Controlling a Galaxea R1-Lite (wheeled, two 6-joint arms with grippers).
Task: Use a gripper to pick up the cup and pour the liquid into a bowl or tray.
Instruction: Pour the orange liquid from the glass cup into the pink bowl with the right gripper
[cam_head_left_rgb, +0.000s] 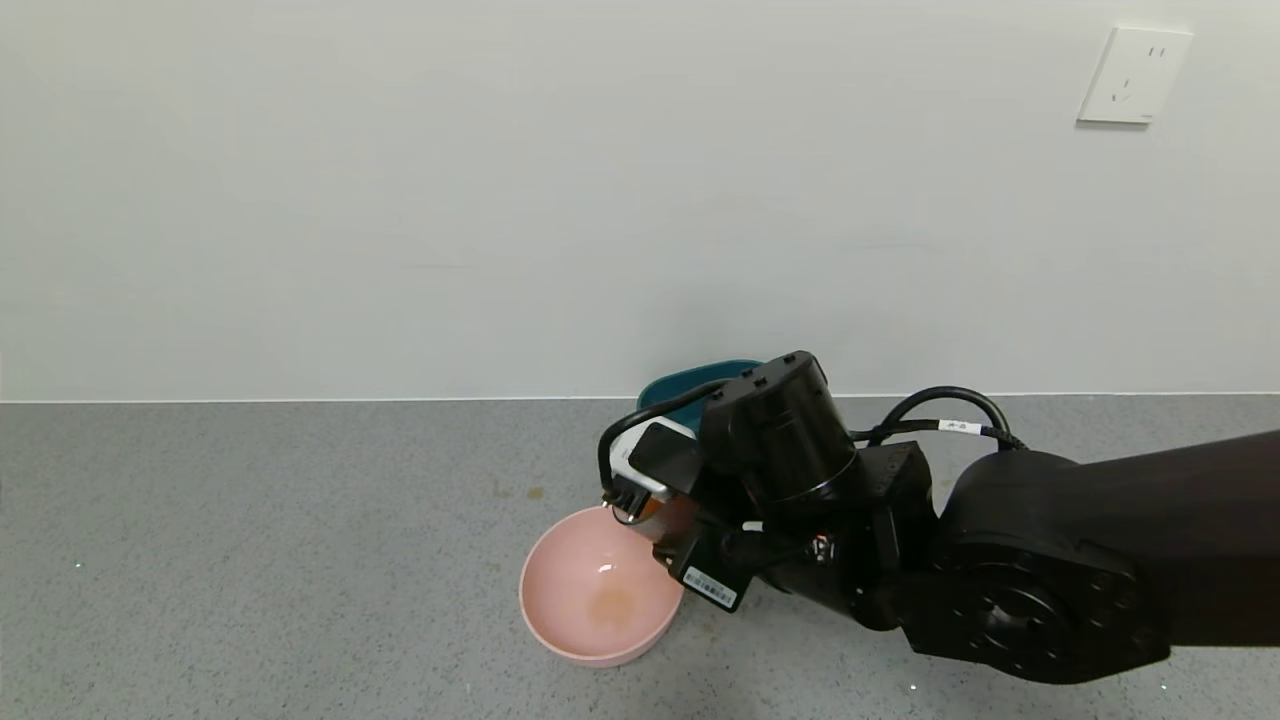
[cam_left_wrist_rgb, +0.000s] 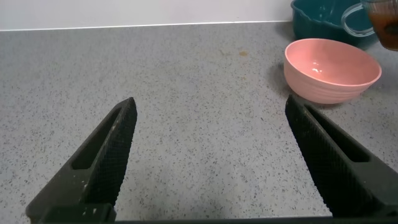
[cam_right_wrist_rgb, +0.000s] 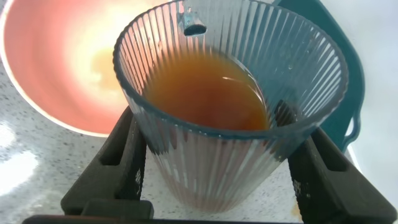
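My right gripper (cam_head_left_rgb: 662, 512) is shut on the cup (cam_head_left_rgb: 672, 520), a ribbed translucent mug held just above the far right rim of the pink bowl (cam_head_left_rgb: 575, 570). In the right wrist view the fingers (cam_right_wrist_rgb: 127, 155) press both sides of the cup (cam_right_wrist_rgb: 211, 168). Reddish-brown liquid (cam_right_wrist_rgb: 205, 93) stays inside it, and none is running out. The bowl (cam_right_wrist_rgb: 56, 62) lies beyond the cup and has a faint stain on its bottom. My left gripper (cam_left_wrist_rgb: 210, 106) is open and empty over bare table, with the bowl (cam_left_wrist_rgb: 329, 68) farther off.
A dark teal basin (cam_head_left_rgb: 690, 385) stands behind the bowl against the wall; it also shows in the wrist views (cam_left_wrist_rgb: 317, 18) (cam_right_wrist_rgb: 341, 81). The grey speckled table (cam_head_left_rgb: 250, 560) stretches away to the left. A wall socket (cam_head_left_rgb: 1133, 75) sits high on the right.
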